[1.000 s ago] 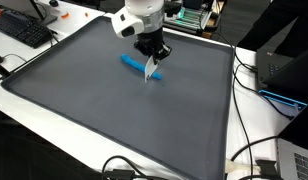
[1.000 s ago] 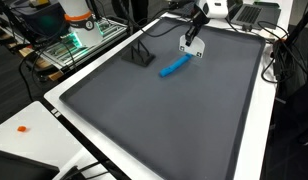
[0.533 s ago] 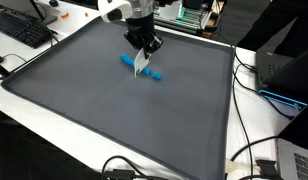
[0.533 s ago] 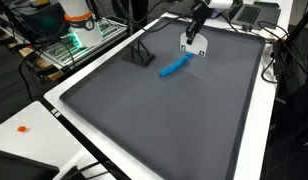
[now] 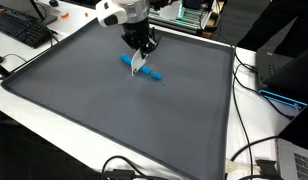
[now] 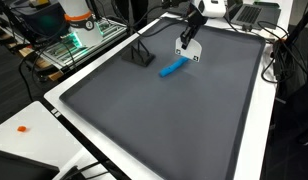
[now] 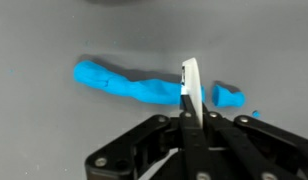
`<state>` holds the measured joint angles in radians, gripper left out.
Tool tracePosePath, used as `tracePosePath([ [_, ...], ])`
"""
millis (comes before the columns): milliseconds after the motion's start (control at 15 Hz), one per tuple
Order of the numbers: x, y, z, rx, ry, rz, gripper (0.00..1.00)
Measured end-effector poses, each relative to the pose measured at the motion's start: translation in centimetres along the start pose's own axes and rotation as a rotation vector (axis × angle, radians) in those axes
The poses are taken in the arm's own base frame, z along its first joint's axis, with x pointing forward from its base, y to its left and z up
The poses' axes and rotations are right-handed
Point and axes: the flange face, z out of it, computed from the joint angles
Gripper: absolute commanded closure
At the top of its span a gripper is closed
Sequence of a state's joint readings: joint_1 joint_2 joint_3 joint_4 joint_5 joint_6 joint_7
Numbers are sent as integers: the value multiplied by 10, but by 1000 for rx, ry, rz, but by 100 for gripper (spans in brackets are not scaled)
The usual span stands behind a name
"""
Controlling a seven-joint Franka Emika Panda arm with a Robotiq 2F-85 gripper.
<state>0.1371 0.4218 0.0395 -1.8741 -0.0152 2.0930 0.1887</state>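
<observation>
In an exterior view the gripper (image 5: 141,50) clamps a white blade (image 5: 140,65) over a blue strip (image 5: 155,73) on a grey mat (image 5: 94,110). In an exterior view the blade (image 6: 184,51) and the strip (image 6: 172,68) sit close together. The wrist view shows the blade (image 7: 190,85) edge-on across the strip (image 7: 129,86).

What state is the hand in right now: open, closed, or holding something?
The hand is closed on a thin white blade, over the blue strip.
</observation>
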Motion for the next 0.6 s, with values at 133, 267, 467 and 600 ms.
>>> tracePosePath([
  [133, 0, 0, 6, -2, -10, 0, 99],
  [267, -1, 0, 12, -3, -21, -2, 99],
  [467, -2, 0, 17, -5, -31, -8, 99],
  [600, -2, 0, 19, -5, -34, -14, 99],
])
